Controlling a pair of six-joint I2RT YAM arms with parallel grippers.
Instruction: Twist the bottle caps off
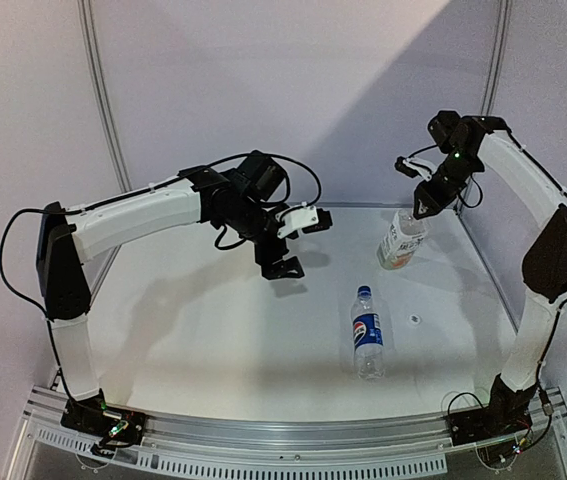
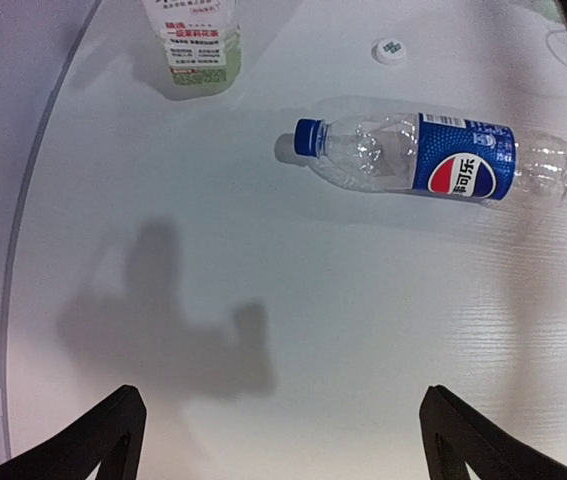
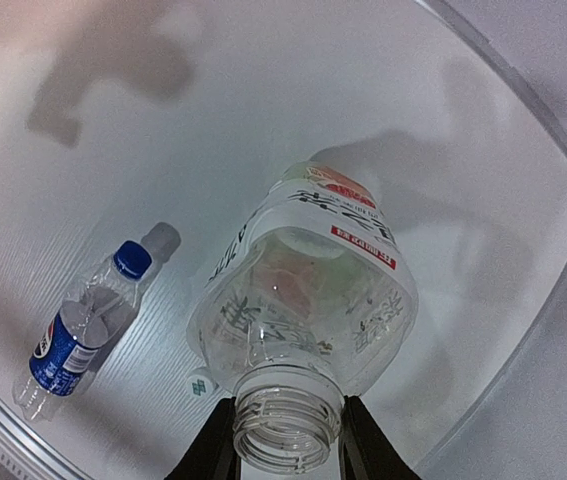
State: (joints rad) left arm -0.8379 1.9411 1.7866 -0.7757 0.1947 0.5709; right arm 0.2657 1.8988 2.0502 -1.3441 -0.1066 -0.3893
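White table (image 1: 213,340), straight-edged. My left gripper (image 1: 298,243) hangs over the table's centre-left with the fingers spread wide and nothing between them. My right gripper (image 1: 425,207) is at 2 o'clock, pinching the wide bottle (image 1: 401,243) by its threaded neck. That neck is bare and open, and the bottle hangs tilted under my fingers; can't tell if its base touches the table. The slim bottle (image 1: 367,335), blue label, lies on its side right of centre at about 5 o'clock. Its blue cap (image 1: 364,292) is screwed on and points to 12 o'clock. The white cap (image 1: 415,320) lies loose on the table at 3 o'clock of the slim bottle, near but apart.
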